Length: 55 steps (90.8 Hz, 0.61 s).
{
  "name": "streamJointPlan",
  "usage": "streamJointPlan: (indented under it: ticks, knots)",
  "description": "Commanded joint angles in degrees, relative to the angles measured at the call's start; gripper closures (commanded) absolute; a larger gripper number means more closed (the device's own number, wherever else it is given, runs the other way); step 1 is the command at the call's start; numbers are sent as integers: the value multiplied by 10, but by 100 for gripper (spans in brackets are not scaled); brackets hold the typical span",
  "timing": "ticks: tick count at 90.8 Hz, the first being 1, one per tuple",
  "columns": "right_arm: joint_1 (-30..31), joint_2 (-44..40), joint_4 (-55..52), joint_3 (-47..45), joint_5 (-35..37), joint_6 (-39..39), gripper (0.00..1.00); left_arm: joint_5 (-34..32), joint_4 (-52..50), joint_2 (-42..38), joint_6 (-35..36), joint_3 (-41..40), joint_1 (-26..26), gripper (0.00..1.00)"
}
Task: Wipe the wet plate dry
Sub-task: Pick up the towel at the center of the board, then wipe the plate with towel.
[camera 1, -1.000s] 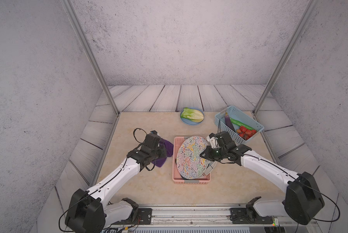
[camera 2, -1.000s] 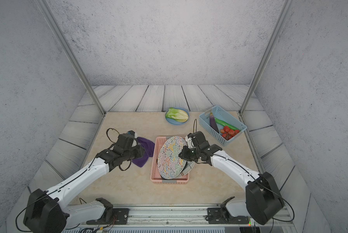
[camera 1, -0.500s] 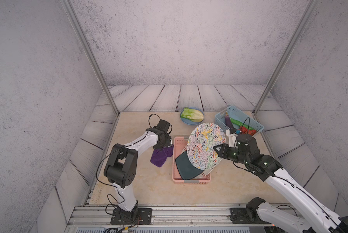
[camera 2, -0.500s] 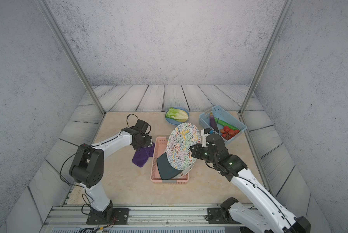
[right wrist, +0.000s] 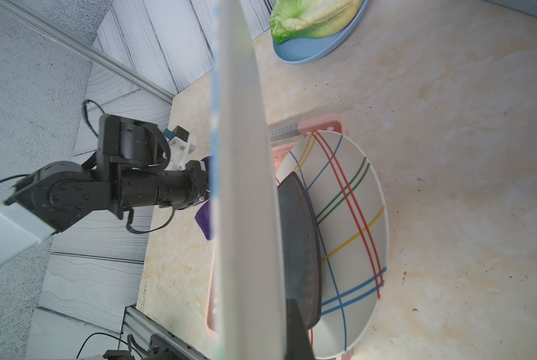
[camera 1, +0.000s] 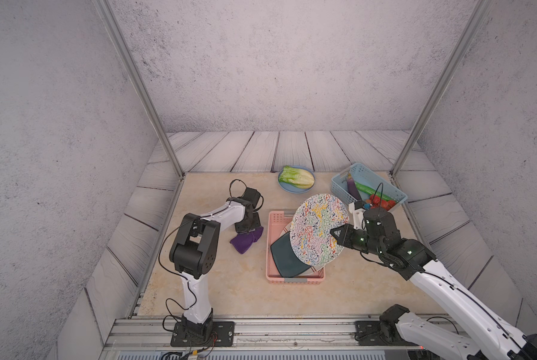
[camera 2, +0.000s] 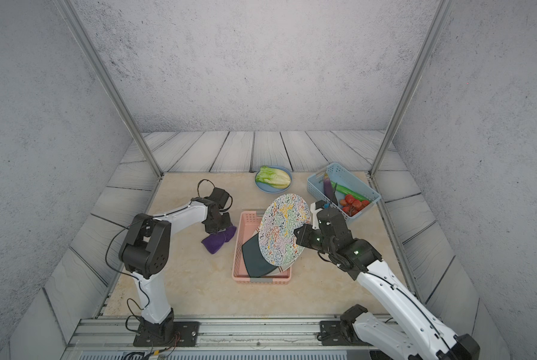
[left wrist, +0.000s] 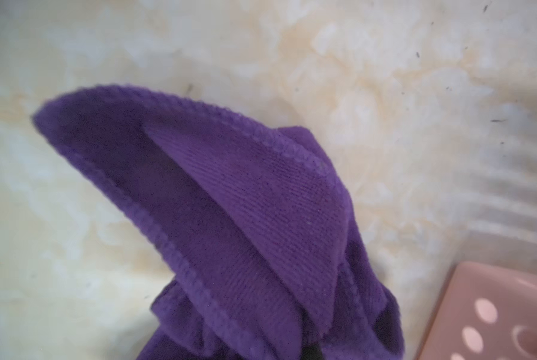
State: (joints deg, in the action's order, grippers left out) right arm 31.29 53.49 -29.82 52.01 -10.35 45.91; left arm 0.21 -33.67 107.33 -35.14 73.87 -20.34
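Over the pink rack near the middle of the table, the squiggle-patterned plate stands tilted on edge, its coloured face turned up and toward the left arm. The right gripper is clamped tight on its rim, on the side nearest the blue basket. From where I stand I cannot tell whether the plate's lower edge touches the rack. Behind it in the rack lean a dark plate and, seen from the right wrist, a white plate with coloured stripes.

Just beside the rack lies the purple cloth, crumpled on the tabletop. The left gripper points down onto its far end, jaws closed on a gathered fold; the left wrist view shows the fabric bunching up toward it.

Further back sit a small blue dish holding lettuce, and the basket with an eggplant, something long and green, and tomatoes.

The tabletop is beige, marbled and speckled with dark flecks. Pale wood-grain planks border it, two slanted metal posts rise from its far corners, and rough grey walls close the booth. A metal rail carries both arm bases along the near edge.
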Motion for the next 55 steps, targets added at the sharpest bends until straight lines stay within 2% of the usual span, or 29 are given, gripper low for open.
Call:
streamJointPlan:
  ticks: [1,10,18,35,46,55]
  knots:
    - [0,-13,47,15,-4,15,100,82,-10,-180,7,-12,31,100]
    - [0,-20,125,-5,-49,25,100,158,22,-294,21,-21,0,100]
    - [0,-11,213,-22,-101,50,100,199,23,-334,38,-18,-60,100]
    - [1,39,314,6,-181,109,100,200,31,-346,16,-49,-130,100]
    - [1,51,347,17,-178,142,100,194,54,-343,5,-73,-173,100]
    - [0,52,368,25,-170,155,100,219,100,-317,0,-78,-251,100]
